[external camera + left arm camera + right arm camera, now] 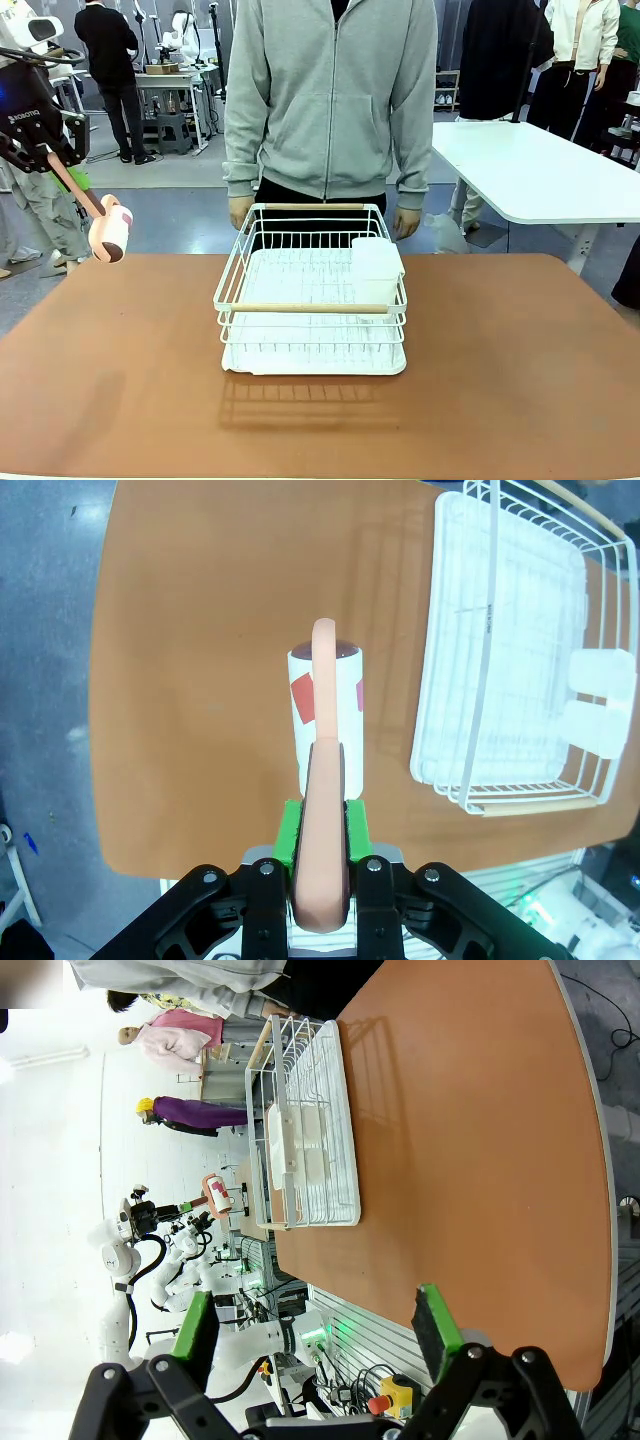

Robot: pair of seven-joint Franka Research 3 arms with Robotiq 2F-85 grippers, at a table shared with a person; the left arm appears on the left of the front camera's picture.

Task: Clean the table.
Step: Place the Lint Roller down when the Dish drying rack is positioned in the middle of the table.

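At the far left, the left tool (62,172) is raised above the tabletop's left edge, its green pads (289,832) pressed tight on the peach handle of a lint roller (325,730). The roller's white barrel carries red patches and hangs in the air off the tool, clear of the surface; in the left wrist view it shows over bare brown top near the rounded corner.

The tabletop (500,380), reddish-brown and matte, spans the whole near field. At its middle stands a white wire dish rack (312,300) with two wooden bars, one at the near rim and one at the far rim. A white cutlery holder (377,268) sits inside the rack along its right side.

A person in a grey hooded top stands just behind the rack, hands hanging at the far edge.

To the right, the right tool (315,1335) hovers over the tabletop's side edge with its fingers spread wide, nothing between them.
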